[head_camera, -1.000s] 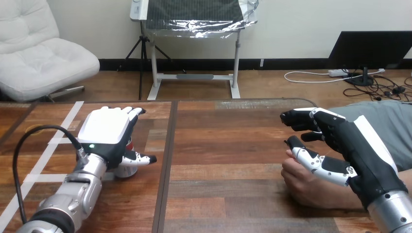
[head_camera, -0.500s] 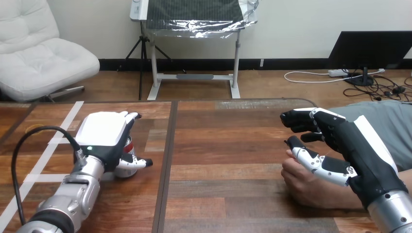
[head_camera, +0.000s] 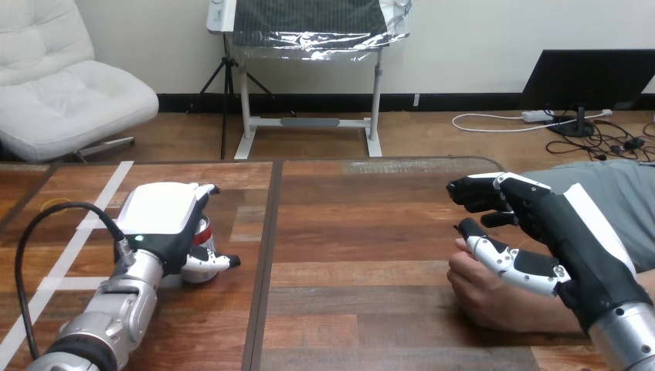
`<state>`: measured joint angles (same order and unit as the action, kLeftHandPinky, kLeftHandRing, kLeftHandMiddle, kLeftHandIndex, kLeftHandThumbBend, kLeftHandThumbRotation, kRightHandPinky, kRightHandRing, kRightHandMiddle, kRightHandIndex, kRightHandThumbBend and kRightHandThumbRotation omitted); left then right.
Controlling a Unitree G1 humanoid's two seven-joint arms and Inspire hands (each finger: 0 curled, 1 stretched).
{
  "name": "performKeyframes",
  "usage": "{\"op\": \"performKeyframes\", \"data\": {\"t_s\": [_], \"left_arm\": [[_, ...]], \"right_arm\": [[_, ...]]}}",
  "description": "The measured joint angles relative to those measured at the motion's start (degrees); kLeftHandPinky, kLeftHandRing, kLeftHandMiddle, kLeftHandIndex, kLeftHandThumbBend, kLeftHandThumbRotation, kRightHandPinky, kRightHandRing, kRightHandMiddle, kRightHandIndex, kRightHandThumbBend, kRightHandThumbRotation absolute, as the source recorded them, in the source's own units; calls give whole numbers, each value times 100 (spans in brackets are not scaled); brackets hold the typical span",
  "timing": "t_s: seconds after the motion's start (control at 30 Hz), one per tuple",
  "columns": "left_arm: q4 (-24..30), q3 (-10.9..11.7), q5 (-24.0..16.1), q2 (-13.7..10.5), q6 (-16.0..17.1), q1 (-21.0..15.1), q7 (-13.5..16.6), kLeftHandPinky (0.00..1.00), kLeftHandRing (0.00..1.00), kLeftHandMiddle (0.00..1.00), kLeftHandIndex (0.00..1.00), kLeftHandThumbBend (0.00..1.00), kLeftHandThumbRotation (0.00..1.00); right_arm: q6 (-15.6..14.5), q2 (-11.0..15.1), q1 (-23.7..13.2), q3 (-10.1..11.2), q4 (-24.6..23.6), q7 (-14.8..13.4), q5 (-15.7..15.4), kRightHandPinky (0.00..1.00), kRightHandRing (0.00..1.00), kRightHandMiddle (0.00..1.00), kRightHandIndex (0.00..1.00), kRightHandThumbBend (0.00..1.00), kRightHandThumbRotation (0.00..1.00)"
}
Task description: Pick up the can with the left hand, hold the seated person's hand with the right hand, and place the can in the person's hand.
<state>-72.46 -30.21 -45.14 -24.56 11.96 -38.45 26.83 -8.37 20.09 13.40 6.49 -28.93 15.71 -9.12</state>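
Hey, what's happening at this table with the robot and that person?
The robot is starting a handover. Its left hand has fingers and thumb still open beside a can, which stands on the table, not yet lifted. Its right hand hangs open just over the person's hand, which rests on the table at the right; it isn't gripping it, and I can't tell if the thumb touches.

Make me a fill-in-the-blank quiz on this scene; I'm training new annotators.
1. The left hand's fingers are still open beside the ___.
2. That object stands on the wooden ___.
3. The right hand hovers over the person's hand at the view's ___ side.
Missing words: can; table; right.
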Motion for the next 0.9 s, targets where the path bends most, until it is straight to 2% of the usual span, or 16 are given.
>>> {"op": "performKeyframes", "data": {"t_s": [0.47, 0.9], "left_arm": [[-110, 48, 294, 44, -59, 0, -287, 83, 86, 88, 87, 80, 46], [-119, 188, 461, 57, -155, -49, -543, 81, 86, 88, 87, 78, 45]], "right_arm": [[-21, 49, 0, 43, -10, 1, -2, 74, 78, 75, 71, 34, 0], [-237, 49, 0, 43, -81, 6, -10, 74, 78, 75, 71, 34, 0]]}}
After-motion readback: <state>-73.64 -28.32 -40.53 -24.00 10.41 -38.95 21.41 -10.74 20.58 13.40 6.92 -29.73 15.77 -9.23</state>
